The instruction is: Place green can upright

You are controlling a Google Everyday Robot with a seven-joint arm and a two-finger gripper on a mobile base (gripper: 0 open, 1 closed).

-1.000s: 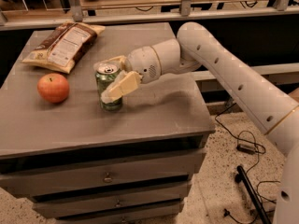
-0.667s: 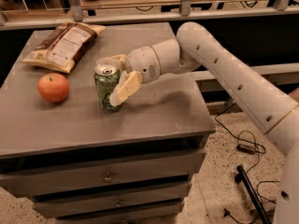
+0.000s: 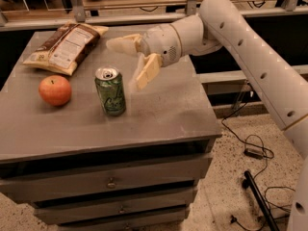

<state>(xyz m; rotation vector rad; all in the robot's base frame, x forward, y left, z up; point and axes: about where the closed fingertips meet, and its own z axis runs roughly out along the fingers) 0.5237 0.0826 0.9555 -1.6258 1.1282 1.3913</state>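
We see the green can (image 3: 110, 91) standing upright, silver top up, at centre-left of the grey surface (image 3: 163, 114), between the apple (image 3: 55, 90) to its left and the gripper (image 3: 127, 64) just above and to its right. The jaws are spread wide, hold nothing and stand clear of the can, which we judge fits a placement already made. The snack bag (image 3: 65, 47) lies at upper left, well apart from the can; the arm (image 3: 250, 47) is cut off at the right edge, the can's far side is hidden, and its lettering is hard to make out.
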